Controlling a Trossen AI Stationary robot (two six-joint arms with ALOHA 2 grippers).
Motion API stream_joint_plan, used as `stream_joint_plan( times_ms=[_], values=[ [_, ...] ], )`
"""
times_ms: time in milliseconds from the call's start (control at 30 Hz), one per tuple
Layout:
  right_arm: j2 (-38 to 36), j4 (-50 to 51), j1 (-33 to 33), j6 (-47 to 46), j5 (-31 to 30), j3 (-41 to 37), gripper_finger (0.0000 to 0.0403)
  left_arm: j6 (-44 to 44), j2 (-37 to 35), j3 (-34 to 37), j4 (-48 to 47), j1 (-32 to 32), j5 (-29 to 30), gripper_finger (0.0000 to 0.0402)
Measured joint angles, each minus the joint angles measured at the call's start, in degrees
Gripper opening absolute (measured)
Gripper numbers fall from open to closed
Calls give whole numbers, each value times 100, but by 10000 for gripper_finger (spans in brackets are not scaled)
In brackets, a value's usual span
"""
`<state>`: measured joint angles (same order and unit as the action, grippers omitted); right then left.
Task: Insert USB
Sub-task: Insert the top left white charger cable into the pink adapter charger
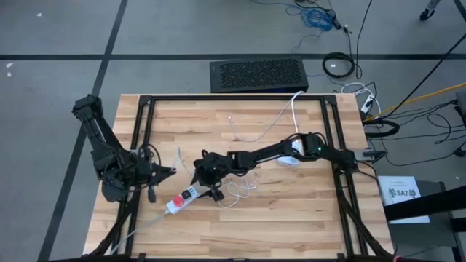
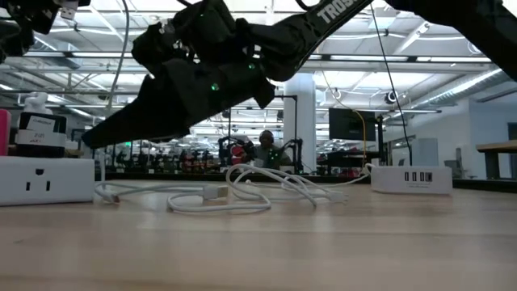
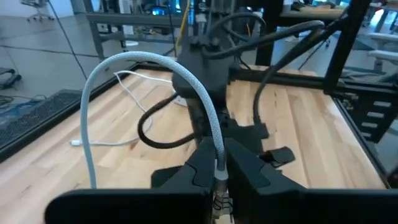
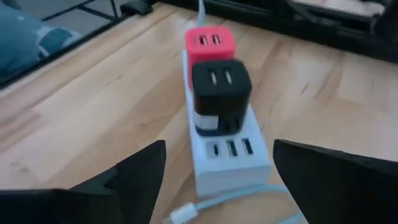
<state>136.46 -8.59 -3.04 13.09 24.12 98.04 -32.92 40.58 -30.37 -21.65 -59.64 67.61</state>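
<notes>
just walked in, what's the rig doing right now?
USB insertion, plug not in yet. The left gripper is shut on a grey braided cable, pinched near its end at the table's left. The right gripper hangs open just short of the white power strip, which carries a red charger and a black charger. A loose white cable lies on the table nearby.

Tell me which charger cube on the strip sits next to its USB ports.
The black cube. It stands right beside the strip's ports; the red cube sits behind it, farther from them.
</notes>
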Motion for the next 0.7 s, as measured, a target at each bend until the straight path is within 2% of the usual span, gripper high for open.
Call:
stream_joint_plan(
  times_ms=[267,533,633,700],
  values=[
    [278,-107,-79,5,-171,397,290,-156,172,0,17,28,199,22],
    [838,430,-127,105,-165,943,289,-641,640,0,4,280,212,22],
    [890,673,-156,136,-188,1115,268,-726,823,0,137,317,213,22],
    [896,713,-162,178,-179,1118,234,-722,918,0,321,317,214,22]
  ],
)
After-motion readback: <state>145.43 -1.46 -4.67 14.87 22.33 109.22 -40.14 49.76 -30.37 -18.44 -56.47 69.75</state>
